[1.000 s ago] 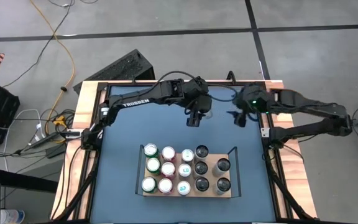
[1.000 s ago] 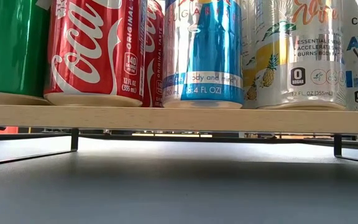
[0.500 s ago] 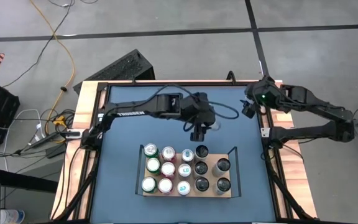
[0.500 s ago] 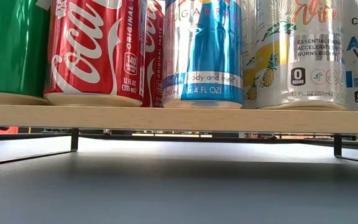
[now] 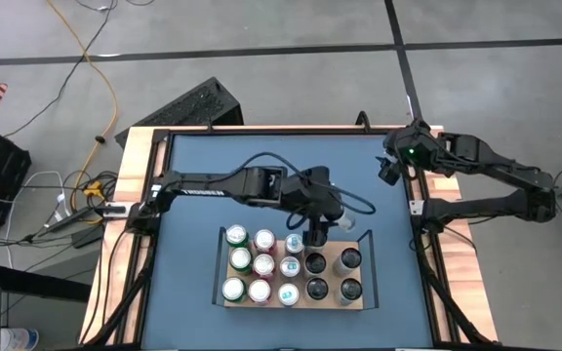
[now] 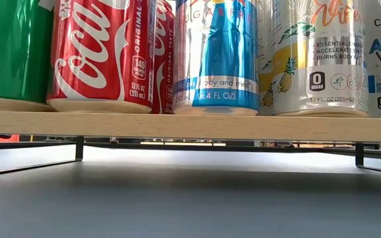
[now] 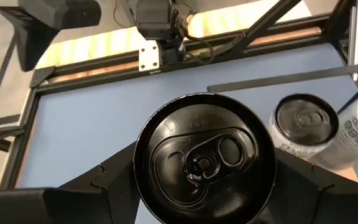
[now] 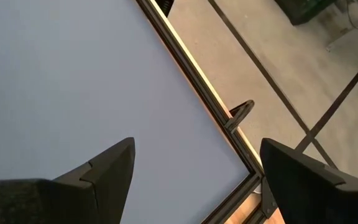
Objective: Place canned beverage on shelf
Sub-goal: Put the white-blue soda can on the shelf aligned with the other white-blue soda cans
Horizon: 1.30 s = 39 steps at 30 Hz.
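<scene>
Since a second ago, the left end effector (image 5: 317,234) has carried the round black metal can (image 5: 316,237) from the far middle of the blue desk (image 5: 193,244) toward the flat light-wood shelf (image 5: 294,302), seen from above. The low view shows cans standing on that shelf (image 6: 190,125). In the left wrist view, dark fingers (image 7: 114,177) pinch the can (image 7: 204,155). The right end effector (image 8: 194,171) is spread wide at the desk's far right corner.
</scene>
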Available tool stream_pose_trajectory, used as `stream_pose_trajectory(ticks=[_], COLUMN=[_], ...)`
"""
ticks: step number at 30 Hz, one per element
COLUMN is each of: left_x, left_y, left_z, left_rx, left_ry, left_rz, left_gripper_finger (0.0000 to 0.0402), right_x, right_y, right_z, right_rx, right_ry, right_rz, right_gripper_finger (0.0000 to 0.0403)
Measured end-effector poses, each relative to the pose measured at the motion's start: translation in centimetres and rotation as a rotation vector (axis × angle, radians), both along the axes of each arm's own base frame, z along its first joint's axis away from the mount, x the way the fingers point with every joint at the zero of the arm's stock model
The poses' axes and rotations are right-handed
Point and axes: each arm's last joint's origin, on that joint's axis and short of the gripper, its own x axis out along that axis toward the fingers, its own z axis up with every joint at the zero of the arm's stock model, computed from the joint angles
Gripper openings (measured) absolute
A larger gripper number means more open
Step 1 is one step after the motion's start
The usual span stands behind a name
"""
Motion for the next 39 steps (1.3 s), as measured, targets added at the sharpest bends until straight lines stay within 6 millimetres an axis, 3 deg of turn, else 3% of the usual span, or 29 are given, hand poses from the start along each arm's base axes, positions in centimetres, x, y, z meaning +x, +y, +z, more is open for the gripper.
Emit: stream_pose_trajectory(ticks=[13,21,28,39], left_x=[0.1,1.7,1.5,2.0], left_y=[-0.4,-1.2,-0.9,-1.3], left_z=[-0.6,-3.9,-3.4,-4.5], left_rx=[-0.055,-0.028,0.000,0.033], left_ry=[0.016,0.113,0.106,0.136], left_rz=[0.010,-0.054,-0.048,-0.183], left_gripper_finger=[0.0252,0.0252,0.0252,0.0252], right_x=[0.0,-0.1,0.0,0.1], right_y=[0.0,0.0,0.0,0.0], right_z=[-0.1,-0.1,-0.2,-0.2], right_rx=[0.017,0.045,0.055,0.070], right_ry=[-0.017,-0.045,-0.057,-0.084], right_rz=[-0.025,-0.068,-0.085,-0.121], right_gripper_finger=[0.0328,0.0328,0.0328,0.0328])
